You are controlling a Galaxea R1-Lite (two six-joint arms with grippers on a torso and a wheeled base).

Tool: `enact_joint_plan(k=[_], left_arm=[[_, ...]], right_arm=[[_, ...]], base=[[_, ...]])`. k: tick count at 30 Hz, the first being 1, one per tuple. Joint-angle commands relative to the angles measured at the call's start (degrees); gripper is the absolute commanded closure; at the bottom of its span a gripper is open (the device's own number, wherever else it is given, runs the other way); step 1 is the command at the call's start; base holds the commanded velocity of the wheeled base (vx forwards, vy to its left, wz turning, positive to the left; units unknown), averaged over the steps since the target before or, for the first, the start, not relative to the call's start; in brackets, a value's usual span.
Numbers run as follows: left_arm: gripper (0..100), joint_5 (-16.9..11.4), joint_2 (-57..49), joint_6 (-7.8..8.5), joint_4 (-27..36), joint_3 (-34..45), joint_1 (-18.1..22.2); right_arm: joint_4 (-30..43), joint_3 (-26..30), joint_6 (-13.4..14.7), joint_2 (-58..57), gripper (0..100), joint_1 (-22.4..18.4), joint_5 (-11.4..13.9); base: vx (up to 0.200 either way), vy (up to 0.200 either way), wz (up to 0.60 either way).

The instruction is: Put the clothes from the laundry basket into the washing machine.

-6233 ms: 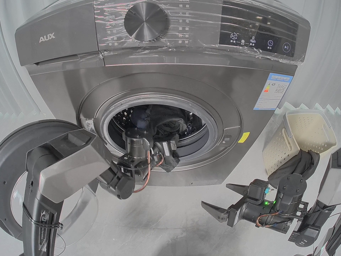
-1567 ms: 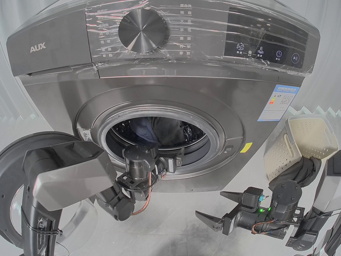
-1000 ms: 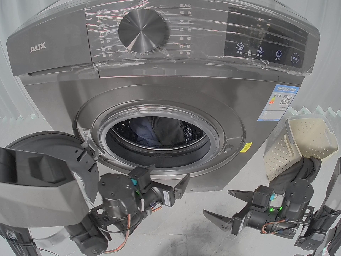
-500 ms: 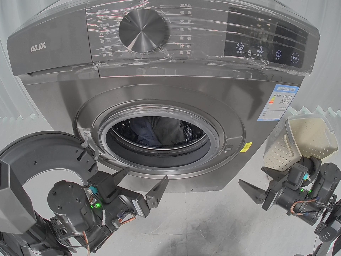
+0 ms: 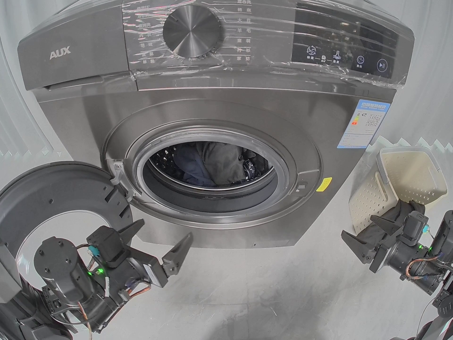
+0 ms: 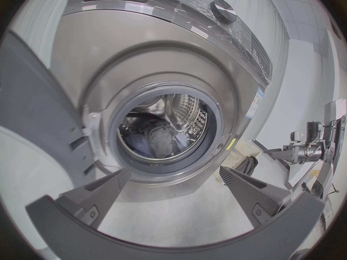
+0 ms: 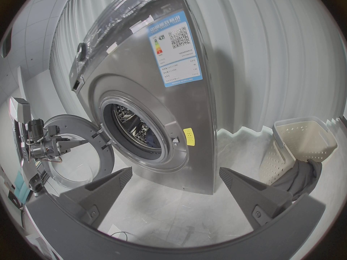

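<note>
Left gripper (image 5: 165, 229) and right gripper (image 5: 357, 225) both gape wide, empty. A dark garment (image 7: 298, 179) drapes over the laundry basket (image 5: 410, 175) rim, lower right. Pulling it could topple the basket, or trail cloth short of the washing machine (image 5: 212, 105).

1. A pale pleated curtain (image 5: 432, 86) is hanging along the back of the room, its hem zigzagging where it is meeting the floor.
2. The floor (image 5: 264, 289), light grey with faint marbled streaks, is showing thin tile joints.
3. A plain white wall (image 6: 300, 91) is standing beside the curtain.
4. A ceiling (image 6: 307, 22) of square panels is running overhead.
5. Soft, even light is filling the room, leaving only faint shadows on the floor.
</note>
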Motion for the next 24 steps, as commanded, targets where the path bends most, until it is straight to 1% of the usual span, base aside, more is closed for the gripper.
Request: enact_joint_plan(k=[1, 3, 5, 6, 7, 8, 9, 10, 11, 12, 13, 14, 15, 18, 19, 21, 24], left_arm=[[0, -2.2, -3.4, 0.14, -0.1, 5.7, 6.0], [0, -2.3, -5.0, -0.21, 0.1, 5.9, 7.1], [0, -3.0, -8.7, 0.06, 0.1, 5.8, 9.3], [0, -3.6, -10.0, 0.23, 0.1, 5.8, 9.6], [0, -3.8, -10.1, 0.23, 0.1, 5.8, 9.6], [0, -5.1, -12.2, 1.37, 0.3, 5.8, 9.7], [0, -5.1, -12.7, 1.81, 0.4, 5.9, 9.7], [0, -5.0, -14.1, 3.13, 1.1, 5.9, 9.8], [0, -5.0, -14.1, 3.13, 1.1, 5.9, 9.8], [0, -4.8, -16.0, 4.36, 2.4, 5.9, 9.8], [0, -4.8, -18.6, 4.80, 4.0, 5.9, 9.8], [0, -4.8, -18.6, 4.80, 4.0, 5.9, 9.8], [0, -4.8, -21.3, 4.98, 6.8, 5.9, 9.7], [0, -4.8, -24.9, 5.07, 11.1, 5.9, 9.7], [0, -4.7, -25.3, 5.07, 11.6, 5.9, 9.7], [0, -4.1, -29.8, 5.33, 17.8, 5.9, 9.7], [0, -3.6, -37.0, 5.42, 26.6, 5.9, 9.2]], right_arm=[[2.5, 0.9, -0.5, -5.8, 0, -0.7, -0.3], [4.5, 1.0, -0.3, -7.5, 0, -0.7, -0.5], [10.4, 1.0, 0.0, -11.5, 0, -0.8, -0.7], [12.5, 1.0, 0.0, -13.0, 0, -0.8, -0.7], [12.8, 1.0, 0.0, -13.2, 0, -0.8, -0.7], [16.8, 1.0, 0.0, -16.1, 0, -1.3, -0.9], [17.7, 1.0, 0.0, -16.8, 0, -1.4, -1.2], [20.4, 1.0, 0.1, -19.0, 0, -1.5, -1.7], [20.4, 1.0, 0.1, -19.0, 0, -1.5, -1.7], [23.5, 1.0, 0.1, -21.9, 0, -1.8, -2.1], [26.2, 1.0, 0.1, -25.4, 0, -2.3, -2.1], [26.2, 1.0, 0.1, -25.4, 0, -2.3, -2.1], [30.1, 1.0, 0.0, -29.6, 0, -2.9, -2.1], [36.0, 0.9, -0.4, -35.9, 0, -4.3, -2.1], [36.6, 0.9, -0.4, -36.6, 0, -4.5, -2.1], [42.4, 0.9, -0.5, -42.5, 0, -7.2, -2.0], [48.1, 0.9, -0.6, -48.9, 0, -9.6, -1.8]], base=[[-0.200, 0.000, 0.00], [-0.200, 0.000, 0.00], [-0.200, 0.000, 0.00], [-0.200, 0.000, 0.00], [-0.200, 0.000, 0.00], [-0.200, 0.000, 0.00], [-0.200, 0.000, 0.00], [-0.200, 0.000, 0.00], [-0.200, 0.000, 0.00], [-0.200, 0.000, 0.00], [-0.200, 0.000, 0.00], [-0.200, 0.000, 0.00], [-0.200, 0.000, 0.00], [0.000, 0.000, 0.00], [-0.200, 0.000, 0.00], [-0.200, 0.000, 0.00], [-0.200, 0.000, 0.00]])
